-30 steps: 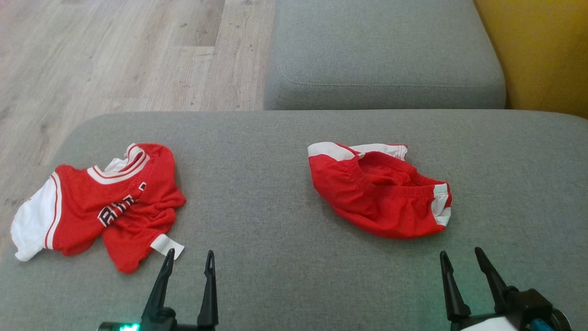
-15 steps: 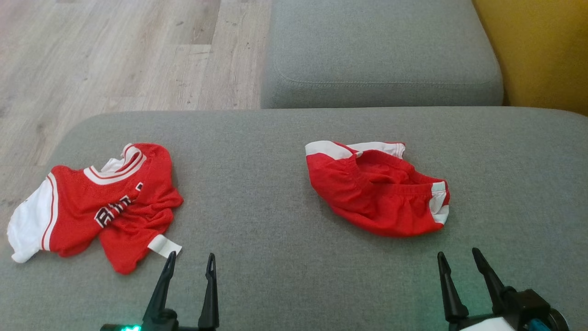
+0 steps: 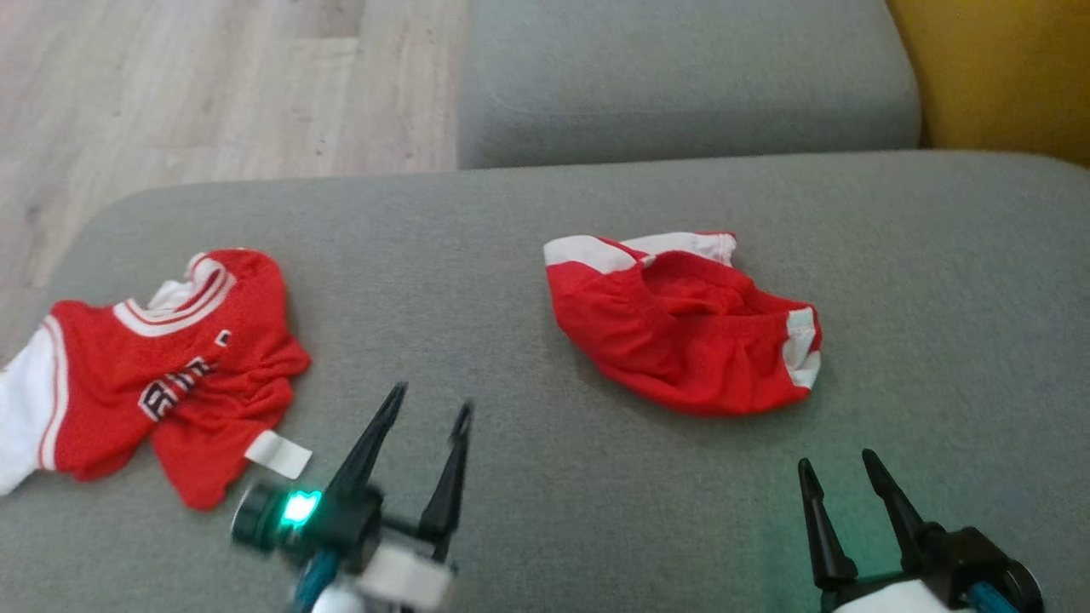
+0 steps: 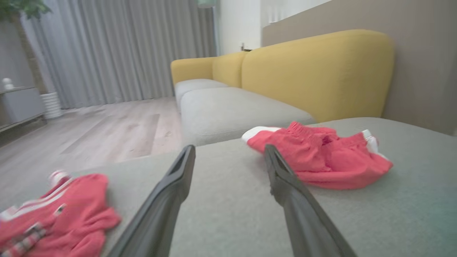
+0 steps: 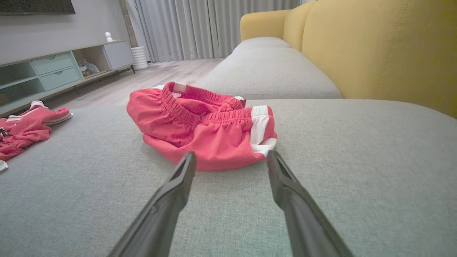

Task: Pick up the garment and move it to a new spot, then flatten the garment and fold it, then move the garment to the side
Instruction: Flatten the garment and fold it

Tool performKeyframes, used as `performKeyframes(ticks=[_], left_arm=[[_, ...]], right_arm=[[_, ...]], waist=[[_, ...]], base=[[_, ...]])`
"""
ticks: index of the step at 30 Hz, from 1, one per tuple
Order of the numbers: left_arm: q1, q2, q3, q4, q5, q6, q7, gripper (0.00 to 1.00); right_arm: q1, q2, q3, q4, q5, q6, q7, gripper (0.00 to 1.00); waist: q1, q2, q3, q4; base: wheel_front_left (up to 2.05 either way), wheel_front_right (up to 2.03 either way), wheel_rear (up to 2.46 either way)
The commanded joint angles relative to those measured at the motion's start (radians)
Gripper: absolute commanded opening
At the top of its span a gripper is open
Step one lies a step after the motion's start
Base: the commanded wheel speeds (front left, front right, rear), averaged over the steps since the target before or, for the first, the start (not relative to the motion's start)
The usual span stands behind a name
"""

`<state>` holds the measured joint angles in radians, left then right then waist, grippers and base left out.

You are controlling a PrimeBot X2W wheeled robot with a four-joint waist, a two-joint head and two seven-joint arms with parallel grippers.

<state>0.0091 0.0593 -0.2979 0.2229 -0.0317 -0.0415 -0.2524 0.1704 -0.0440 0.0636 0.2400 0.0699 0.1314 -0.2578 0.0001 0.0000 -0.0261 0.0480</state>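
Two crumpled garments lie on the grey sofa cushion (image 3: pixel 511 247). Red shorts (image 3: pixel 681 340) with white side stripes and an elastic waistband sit right of centre. A red and white jersey (image 3: pixel 170 375) with dark lettering lies at the left edge. My left gripper (image 3: pixel 431 398) is open and empty, hovering between the two, fingers pointing toward the shorts (image 4: pixel 321 164), with the jersey (image 4: pixel 60 210) to its lower left. My right gripper (image 3: pixel 836 460) is open and empty, just short of the near edge of the shorts (image 5: pixel 207 125); in the right wrist view they lie beyond its fingertips (image 5: pixel 185 167).
A second grey cushion (image 3: pixel 681 77) adjoins the far side, and the yellow backrest (image 3: pixel 1005 68) runs along the right. Wooden floor (image 3: pixel 170 85) lies beyond the cushion's left edge. A low TV cabinet (image 5: pixel 53 67) stands across the room.
My left gripper has moved forward and right, toward the middle of the cushion. The head camera has shifted a little. The right gripper and both garments stay put.
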Motion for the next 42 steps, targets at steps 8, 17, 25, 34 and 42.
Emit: performKeyframes(ticks=[8,17,25,34,42], left_arm=[[-0.402,0.036,-0.144,0.137,-0.081,-0.088,0.049,1.00],[-0.840,0.214,-0.579,0.098,-0.566,-0.089,0.387,1.00],[-1.057,0.294,-0.764,0.122,-0.807,-0.089,0.538,1.00],[-1.162,0.340,-0.915,0.174,-0.939,-0.089,0.607,1.00],[-1.186,0.366,-0.965,0.211,-1.014,-0.089,0.662,1.00]], right_arm=[[-0.087,-0.006,0.045,-0.032,-0.012,-0.001,-0.004,1.00],[-0.152,-0.006,0.070,-0.043,0.009,-0.001,-0.004,1.00],[-0.191,-0.006,0.107,-0.048,0.054,-0.001,-0.004,1.00],[-0.211,-0.006,0.126,-0.055,0.092,-0.001,-0.004,1.00],[-0.217,-0.006,0.152,-0.054,0.112,-0.001,-0.004,1.00]], waist=[[-0.0001,0.0000,0.095,-0.116],[-0.0001,0.0000,0.193,-0.249],[-0.0001,0.0000,0.263,-0.374],[-0.0001,0.0000,0.308,-0.478],[-0.0001,0.0000,0.326,-0.537]], base=[[0.00,0.00,0.00],[0.00,0.00,0.00],[0.00,0.00,0.00],[0.00,0.00,0.00],[0.00,0.00,0.00]])
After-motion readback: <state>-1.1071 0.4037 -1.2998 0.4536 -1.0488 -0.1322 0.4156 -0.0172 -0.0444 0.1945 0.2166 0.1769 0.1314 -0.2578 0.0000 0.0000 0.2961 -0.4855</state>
